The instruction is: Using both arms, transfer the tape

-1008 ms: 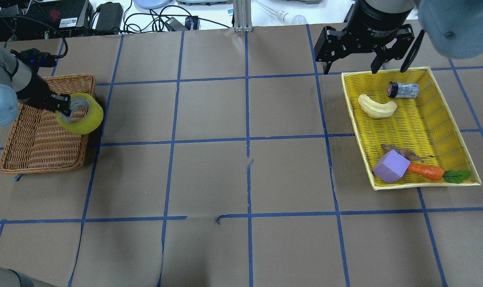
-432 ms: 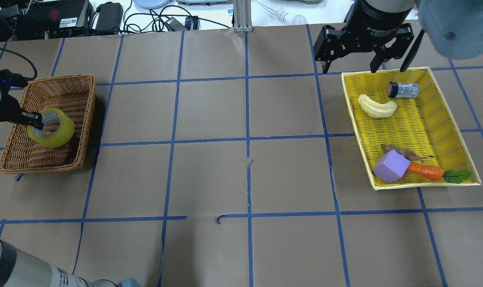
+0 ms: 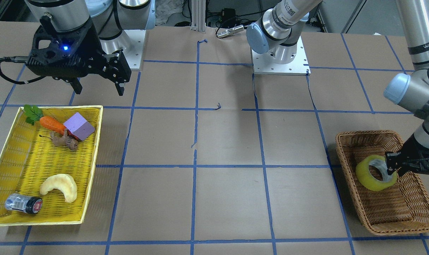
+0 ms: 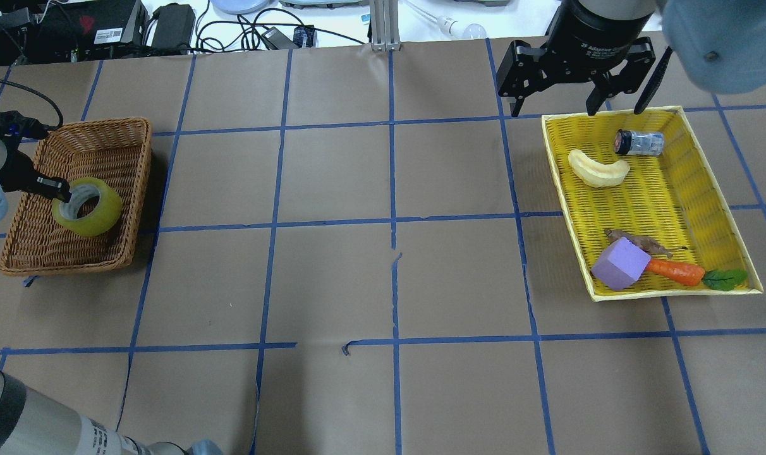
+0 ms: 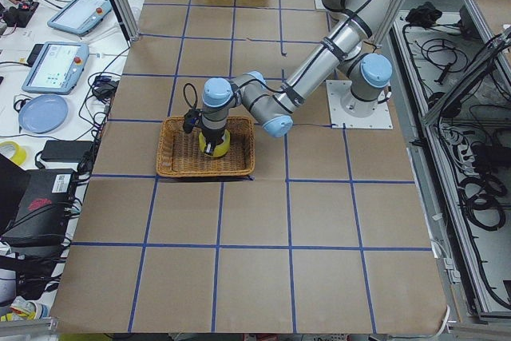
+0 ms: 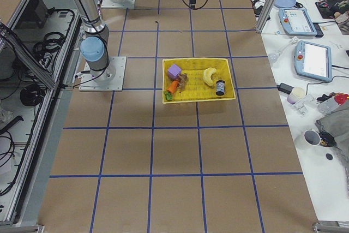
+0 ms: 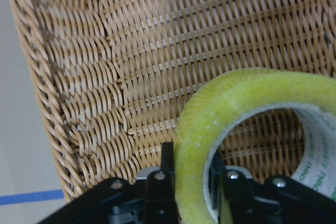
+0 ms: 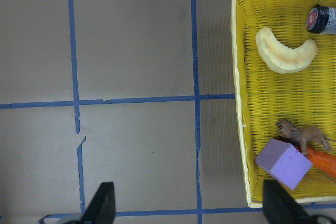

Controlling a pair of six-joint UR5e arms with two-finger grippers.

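Observation:
The yellow-green tape [image 4: 92, 213] is inside the brown wicker basket [image 4: 105, 126] at the table's left end. It is held tilted and low over the weave. My left gripper [image 4: 60, 192] is shut on the roll's wall, one finger inside the core and one outside. The grip shows in the left wrist view [image 7: 193, 178], where the tape [image 7: 236, 98] fills the lower right. It also shows in the front view, with the left gripper [image 3: 392, 166] on the tape [image 3: 368, 177]. My right gripper [image 4: 555, 110] is open and empty, high beside the far corner of the yellow tray [image 4: 724, 215].
The yellow tray holds a pale crescent pastry [image 4: 598, 169], a black-capped jar [image 4: 639, 143], a purple block [image 4: 618, 265], a carrot [image 4: 674, 270] and a small brown figure [image 4: 639, 242]. Blue tape lines grid the brown table. Cables and devices lie beyond the far edge.
My left gripper carried the tape left and down, from over the basket's right rim to inside the basket. The right gripper stayed almost still.

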